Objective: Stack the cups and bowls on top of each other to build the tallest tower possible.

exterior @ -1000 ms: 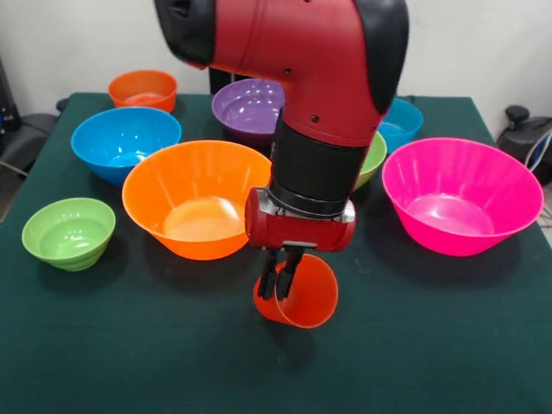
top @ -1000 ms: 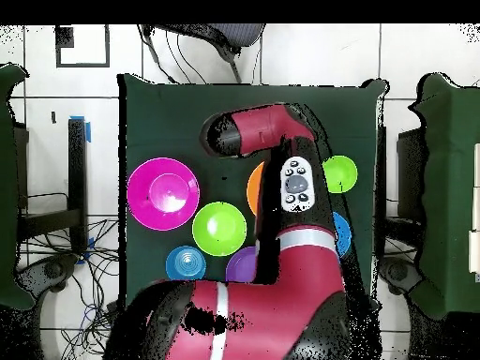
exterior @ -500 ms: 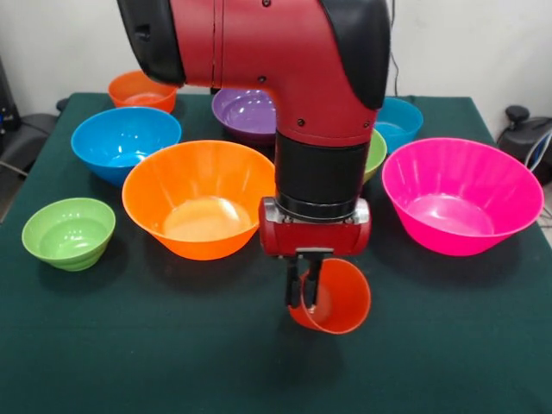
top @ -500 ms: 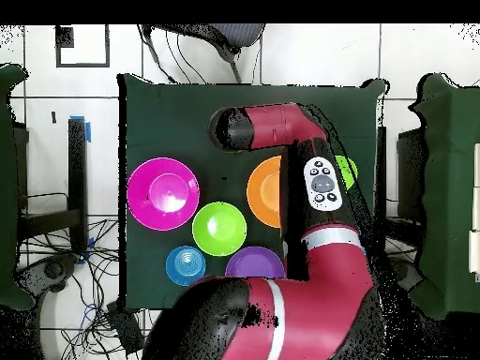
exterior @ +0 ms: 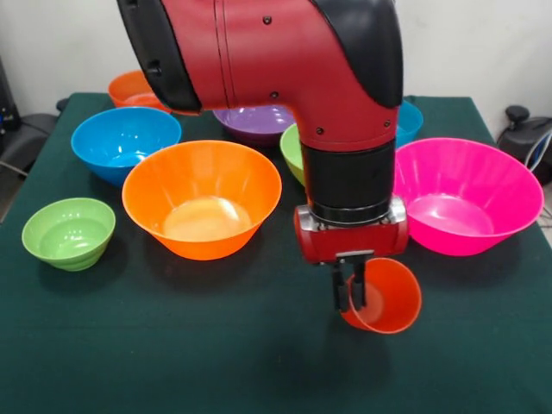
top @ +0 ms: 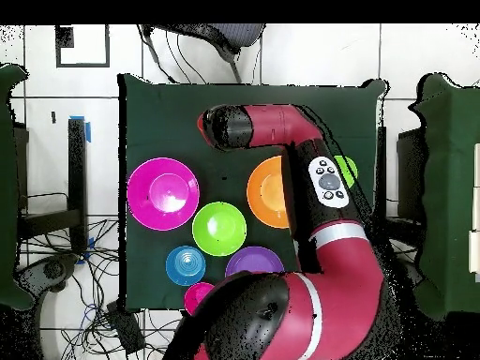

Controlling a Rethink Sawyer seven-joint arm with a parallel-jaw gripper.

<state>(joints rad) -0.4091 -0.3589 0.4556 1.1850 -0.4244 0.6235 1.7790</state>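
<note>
My gripper (exterior: 349,293) is shut on the rim of the orange-red cup (exterior: 385,298) and holds it tilted, mouth toward the camera, low over the table in front of the large pink bowl (exterior: 461,207). The large orange bowl (exterior: 203,198) stands to the gripper's left. The medium blue bowl (exterior: 125,142), small green bowl (exterior: 69,231), small orange bowl (exterior: 138,86), purple bowl (exterior: 254,121), medium green bowl (exterior: 296,151) and small blue bowl (exterior: 407,121) stand apart on the table. No stacked tower shows. In the overhead view the arm (top: 272,127) hides the gripper and cup.
The overhead view shows the pink bowl (top: 162,193), green bowl (top: 218,228), orange bowl (top: 262,192), small blue bowl (top: 186,264), purple bowl (top: 251,261) and a small magenta-red bowl (top: 197,295) on the green table (top: 169,112). Chairs stand round the table.
The arm has carried the cup to the right in the front view, from in front of the orange bowl to in front of the pink bowl. The bowls have not moved.
</note>
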